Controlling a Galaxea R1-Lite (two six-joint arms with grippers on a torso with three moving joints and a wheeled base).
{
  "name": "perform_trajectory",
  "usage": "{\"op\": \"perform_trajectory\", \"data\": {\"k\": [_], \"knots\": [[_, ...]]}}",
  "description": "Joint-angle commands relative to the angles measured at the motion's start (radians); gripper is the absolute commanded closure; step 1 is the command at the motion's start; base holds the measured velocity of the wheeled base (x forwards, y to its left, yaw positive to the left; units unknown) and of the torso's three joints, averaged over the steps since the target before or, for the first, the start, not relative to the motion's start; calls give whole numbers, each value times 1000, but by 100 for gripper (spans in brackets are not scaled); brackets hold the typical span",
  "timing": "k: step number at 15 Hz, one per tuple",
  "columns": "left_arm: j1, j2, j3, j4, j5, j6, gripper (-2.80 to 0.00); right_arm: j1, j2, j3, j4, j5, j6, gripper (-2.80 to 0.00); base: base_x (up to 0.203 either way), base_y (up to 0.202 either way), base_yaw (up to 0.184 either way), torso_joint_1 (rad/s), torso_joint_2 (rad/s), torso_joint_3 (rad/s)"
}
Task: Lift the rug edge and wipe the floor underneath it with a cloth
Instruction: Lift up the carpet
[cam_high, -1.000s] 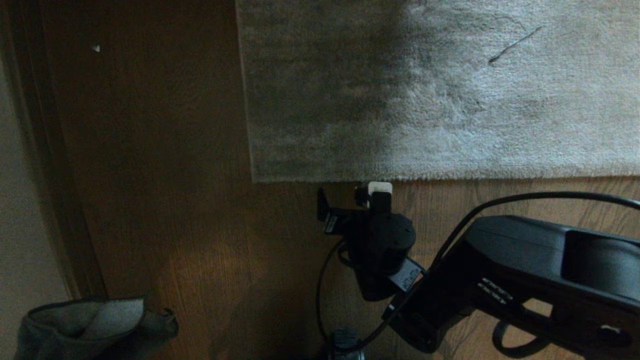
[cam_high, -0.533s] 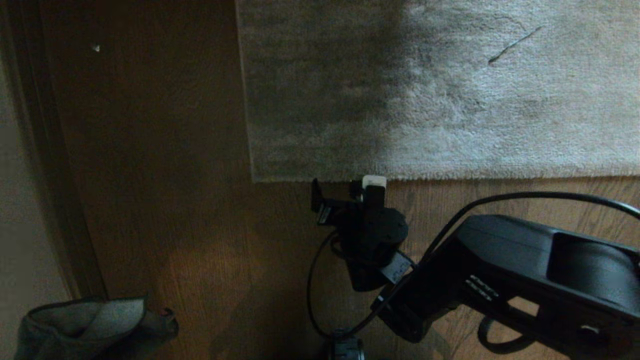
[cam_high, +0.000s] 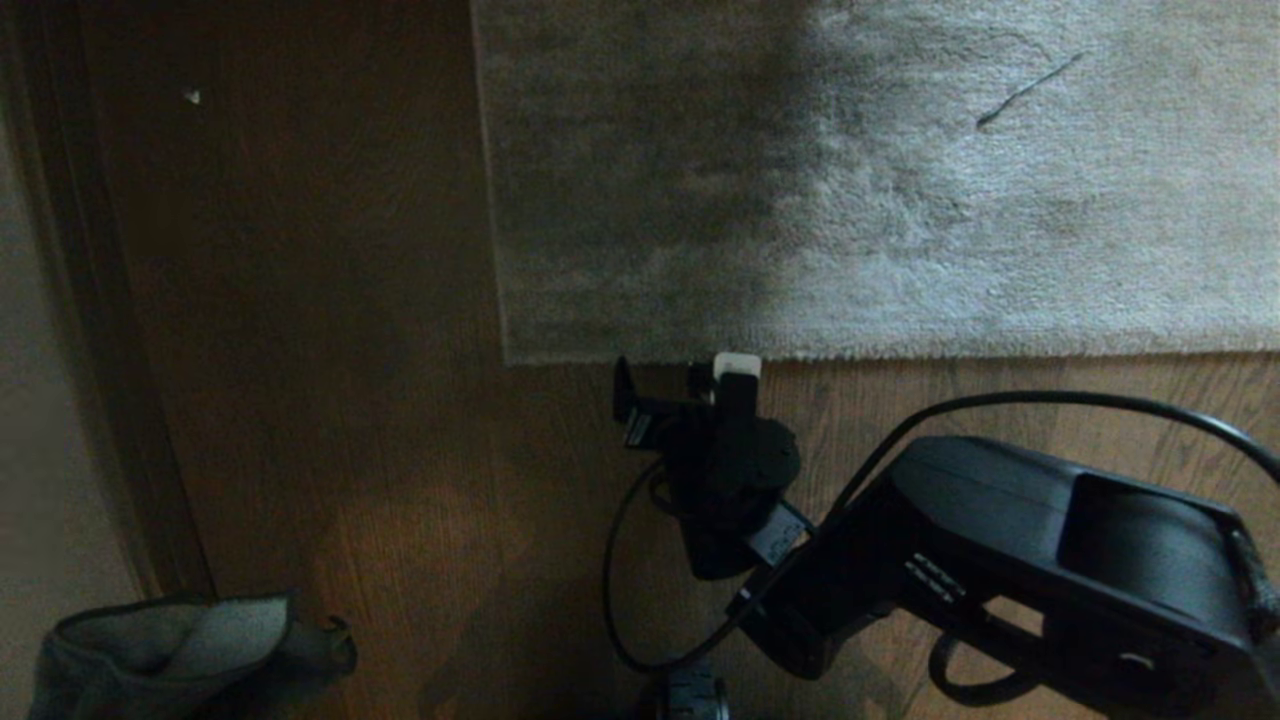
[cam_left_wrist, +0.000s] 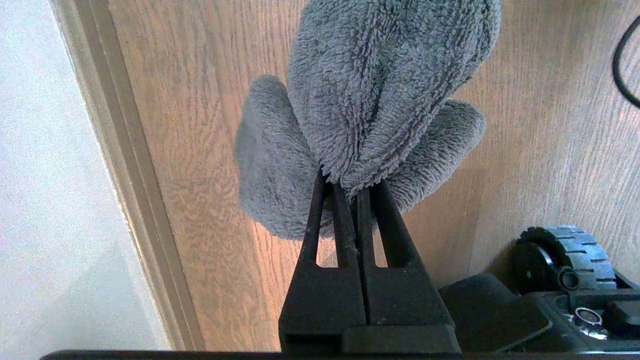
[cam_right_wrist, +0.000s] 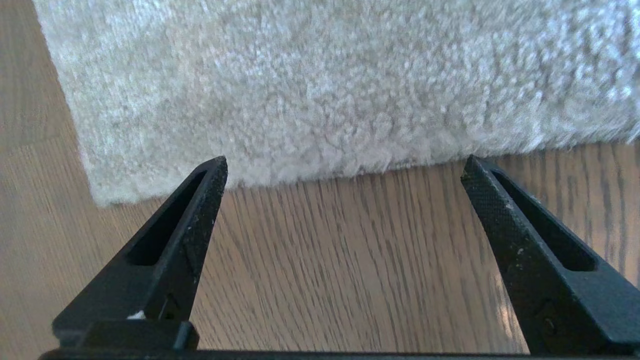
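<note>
The right gripper (cam_high: 672, 375), jaws spread wide and empty, has crept up to the hem of the light grey short-pile rug (cam_high: 880, 200) on the brown wood-plank floor (cam_high: 330, 300), ready to lift it; the left gripper (cam_left_wrist: 350, 187) stays clamped on the dark grey fluffy cloth (cam_left_wrist: 380, 90).

No legible text, brand, number or sign anywhere; small pale labels on black right arm (cam_high: 790, 535) showed, too small to read.

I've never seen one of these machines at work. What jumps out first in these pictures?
A big pale grey rug fills the far side of the brown wood floor, lying flat. The right gripper is low at the rug's near edge by its corner, fingers spread wide, gripping nothing. At the near left, the left gripper is pinched shut on a fluffy grey cloth.
</note>
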Motion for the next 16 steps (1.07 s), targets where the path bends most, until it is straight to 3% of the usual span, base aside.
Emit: {"op": "perform_trajectory", "data": {"k": [1, 16], "knots": [[0, 0, 0, 0, 0, 0, 0, 0, 16, -7, -48, -3, 1, -280, 0, 0, 0, 0, 0, 0], [0, 0, 0, 0, 0, 0, 0, -2, 113, -149, -48, -3, 5, -280, 0, 0, 0, 0, 0, 0]]}}
